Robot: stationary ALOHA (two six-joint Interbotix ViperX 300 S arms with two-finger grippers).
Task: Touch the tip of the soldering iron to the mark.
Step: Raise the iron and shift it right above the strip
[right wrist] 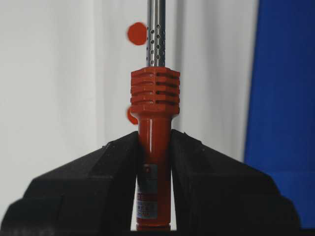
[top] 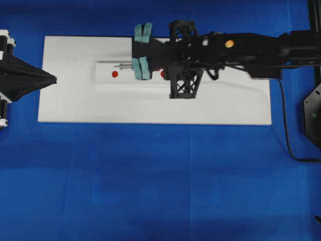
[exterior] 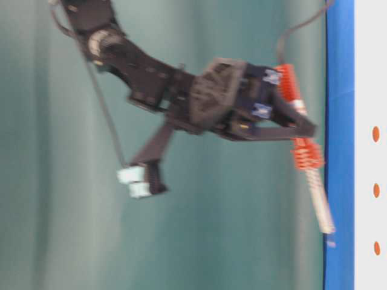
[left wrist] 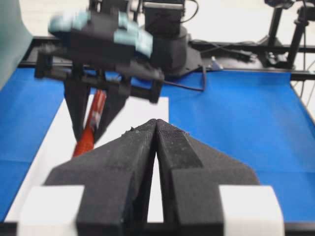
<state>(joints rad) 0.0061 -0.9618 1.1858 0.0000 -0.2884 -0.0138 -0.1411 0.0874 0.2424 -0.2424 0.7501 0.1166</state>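
**Iron gripped above the dotted strip**

The right claw point(right wrist: 153, 162) is clamped on the soldering iron point(right wrist: 154, 128), its red-orange handle and silver shaft angled over the white strip point(top: 105, 80). The left claw point(left wrist: 155, 147), beyond the strip's far end, is closed and empty.

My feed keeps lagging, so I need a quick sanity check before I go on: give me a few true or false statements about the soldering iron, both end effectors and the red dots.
1. The right end effector is shut on the soldering iron. True.
2. The left end effector holds the iron's cord. False: it is shut and holds nothing.
3. The iron's handle is blue. False: it is red-orange.
4. The red dots sit on a white strip on the white board. True.
5. The overhead view shows all three dots clearly. False: only the left dot is fully visible; the right arm covers the middle.
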